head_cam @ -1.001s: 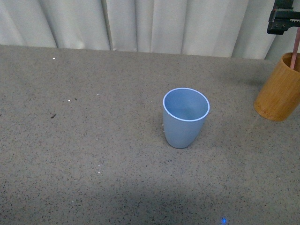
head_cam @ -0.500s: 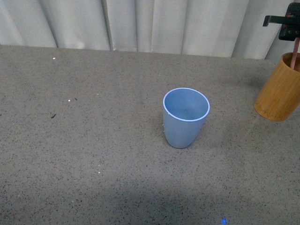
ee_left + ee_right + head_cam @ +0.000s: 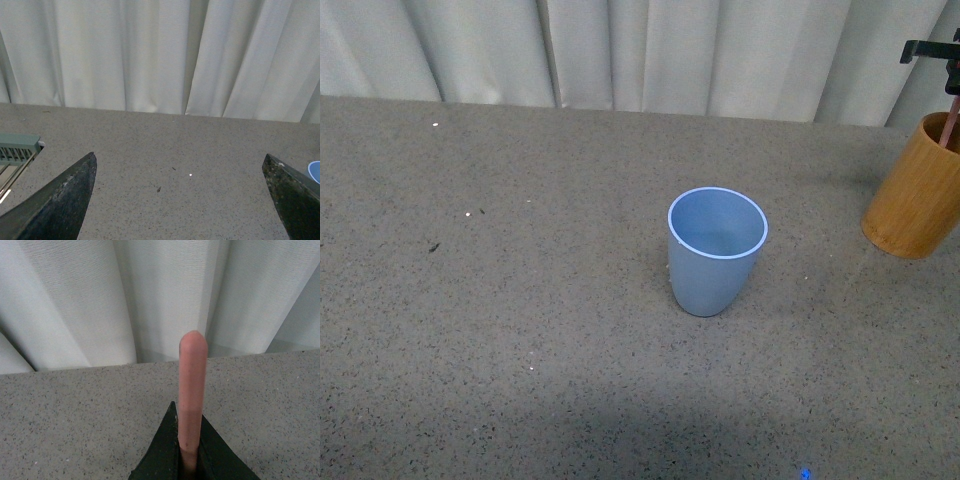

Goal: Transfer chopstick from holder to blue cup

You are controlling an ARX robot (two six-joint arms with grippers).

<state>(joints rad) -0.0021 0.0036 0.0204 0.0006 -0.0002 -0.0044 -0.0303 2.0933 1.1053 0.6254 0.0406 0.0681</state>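
My right tool pinches the chopstick below its tip, I judge to draw it straight up from the holder; my left tool gapes empty.

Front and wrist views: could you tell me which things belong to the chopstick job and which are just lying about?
Job: chopstick, holder, blue cup, right gripper.
Lying about: curtain, green ribbed object.

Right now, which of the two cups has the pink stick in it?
The brown wooden holder at the far right; the chopstick rises from its open top. The blue cup in the middle is empty.
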